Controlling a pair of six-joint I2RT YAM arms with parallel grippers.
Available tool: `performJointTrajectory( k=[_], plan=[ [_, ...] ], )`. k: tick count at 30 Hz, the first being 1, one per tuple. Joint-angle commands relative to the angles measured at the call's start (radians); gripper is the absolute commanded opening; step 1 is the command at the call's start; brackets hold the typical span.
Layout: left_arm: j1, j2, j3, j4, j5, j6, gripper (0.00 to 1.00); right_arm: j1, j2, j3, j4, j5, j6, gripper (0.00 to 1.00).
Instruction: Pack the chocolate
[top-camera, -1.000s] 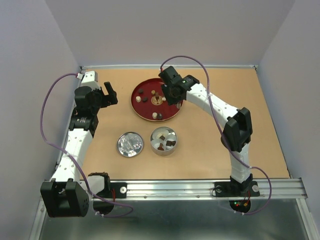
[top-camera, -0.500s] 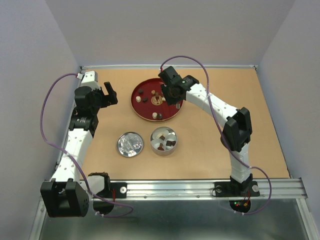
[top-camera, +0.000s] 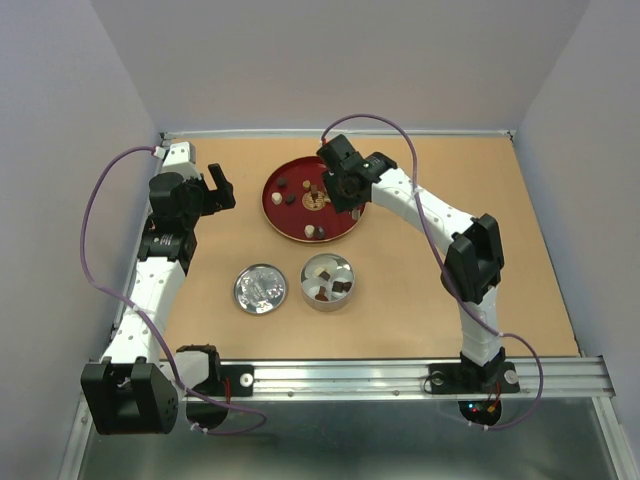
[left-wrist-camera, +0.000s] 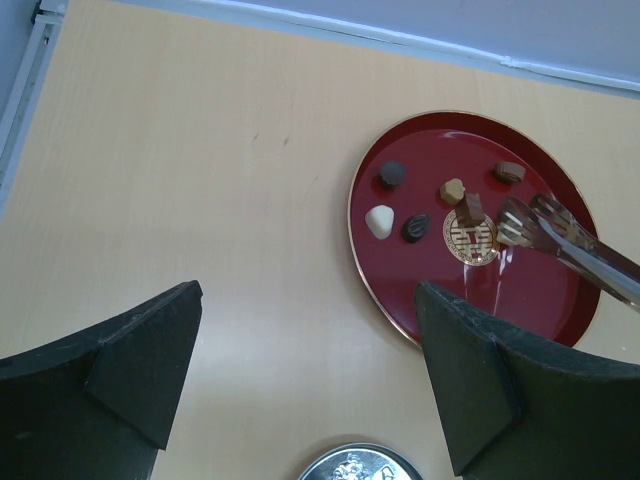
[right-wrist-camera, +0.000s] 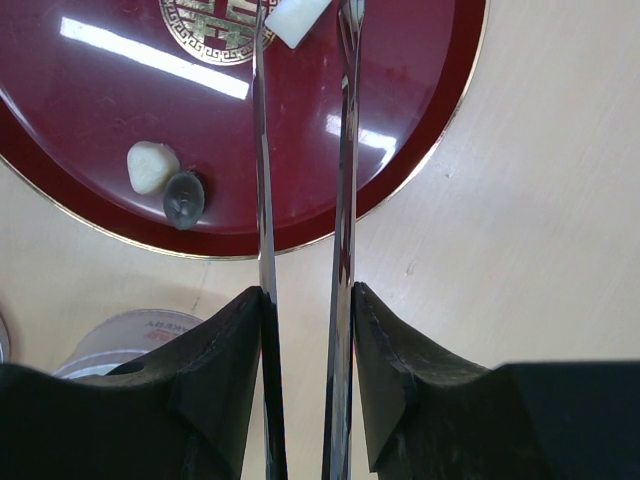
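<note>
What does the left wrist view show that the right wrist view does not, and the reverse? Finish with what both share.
Left wrist only: the open left gripper, a dark round chocolate with several others near it, and a silver lid at the bottom edge.
Right wrist only: the right gripper shut on the tongs, a white piece between their tips, and the tin at lower left.
Both: the red plate, its gold emblem, the tongs.

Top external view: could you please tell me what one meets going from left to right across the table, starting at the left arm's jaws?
The left gripper → silver lid → round tin → right arm's elbow.
</note>
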Motion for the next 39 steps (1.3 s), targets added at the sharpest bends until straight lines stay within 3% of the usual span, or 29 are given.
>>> performJointTrajectory(
  k=[1, 12, 16, 21, 33, 39],
  plan=[
    [0.003, -0.006, 0.013, 0.032, 0.007, 0.006, 0.99, -0.004, 0.015, 0.005, 0.045, -0.011, 0.012, 0.45],
    [0.002, -0.008, 0.016, 0.032, 0.002, 0.009, 0.99, -0.006, 0.026, -0.010, 0.036, -0.014, 0.000, 0.41],
    [0.003, -0.010, 0.015, 0.032, 0.001, 0.009, 0.99, -0.006, 0.026, -0.014, 0.019, 0.006, -0.014, 0.31],
    [0.003, -0.010, 0.015, 0.032, -0.001, 0.009, 0.99, -0.004, -0.026, -0.016, 0.003, 0.017, -0.028, 0.27],
    [0.003, -0.011, 0.013, 0.031, -0.002, 0.009, 0.99, -0.004, -0.259, -0.068, -0.046, -0.140, -0.026, 0.25],
    [0.003, -0.013, 0.013, 0.031, -0.004, 0.009, 0.99, 0.019, -0.367, -0.132, -0.130, -0.293, -0.017, 0.25]
  ],
)
